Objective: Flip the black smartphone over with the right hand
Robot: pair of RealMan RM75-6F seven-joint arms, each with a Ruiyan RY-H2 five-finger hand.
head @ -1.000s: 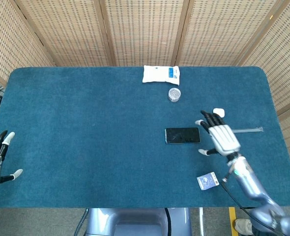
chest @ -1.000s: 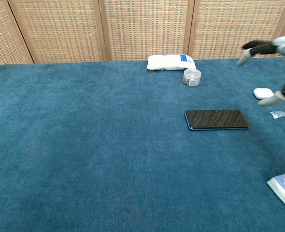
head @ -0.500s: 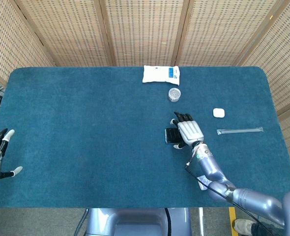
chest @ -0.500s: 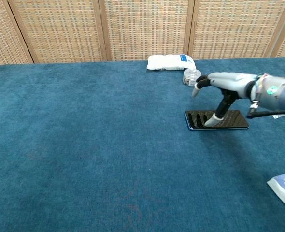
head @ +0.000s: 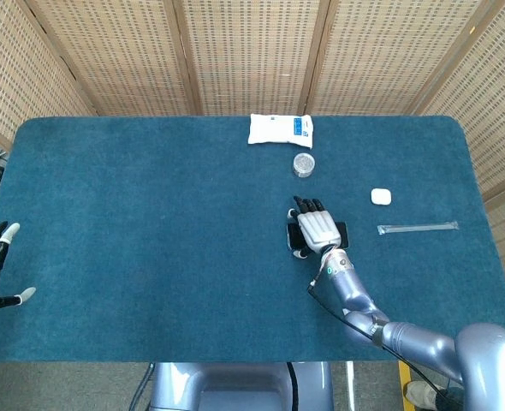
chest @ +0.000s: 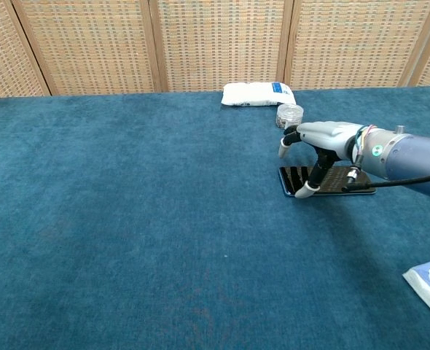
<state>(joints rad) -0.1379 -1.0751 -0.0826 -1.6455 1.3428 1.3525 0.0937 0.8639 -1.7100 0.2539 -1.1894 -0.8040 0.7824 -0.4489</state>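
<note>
The black smartphone (head: 317, 236) lies flat on the blue table cloth, glossy screen up, its long side running from 9 to 3 o'clock. In the head view it sits right of the table's centre. The chest view shows its dark glass (chest: 342, 180) mirroring the fingers above it, with a thin blue edge along the near side.

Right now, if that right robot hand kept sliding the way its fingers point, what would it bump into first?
Probably the small clear round container, straight beyond the right robot hand hovering over the black smartphone; the white packet lies farther. Heights are unclear.
</note>
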